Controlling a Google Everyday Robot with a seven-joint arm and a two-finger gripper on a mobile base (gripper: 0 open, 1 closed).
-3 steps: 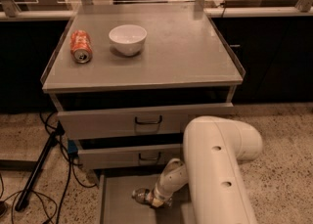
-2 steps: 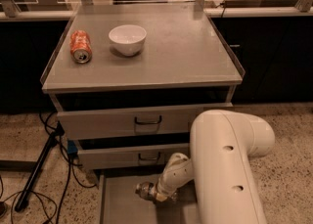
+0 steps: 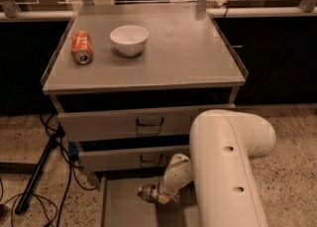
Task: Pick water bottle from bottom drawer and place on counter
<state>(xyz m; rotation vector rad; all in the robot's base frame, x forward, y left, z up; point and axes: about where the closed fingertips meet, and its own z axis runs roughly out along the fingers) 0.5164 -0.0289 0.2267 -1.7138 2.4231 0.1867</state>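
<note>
I count two things on my desk (image 3: 188, 57): one orange soda can (image 3: 81, 47) and one white bowl (image 3: 129, 40). Below it are two drawer fronts (image 3: 109, 124), each with one black handle (image 3: 150, 121), and one open bottom drawer (image 3: 124, 207). My one pincer (image 3: 148, 193) hangs low over that drawer's floor.

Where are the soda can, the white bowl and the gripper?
soda can (image 3: 81, 46), camera view, middle of its orange side.
white bowl (image 3: 129, 41), camera view, its outer wall.
gripper (image 3: 147, 193), camera view, its tip, low in the bottom drawer (image 3: 121, 208).
</note>
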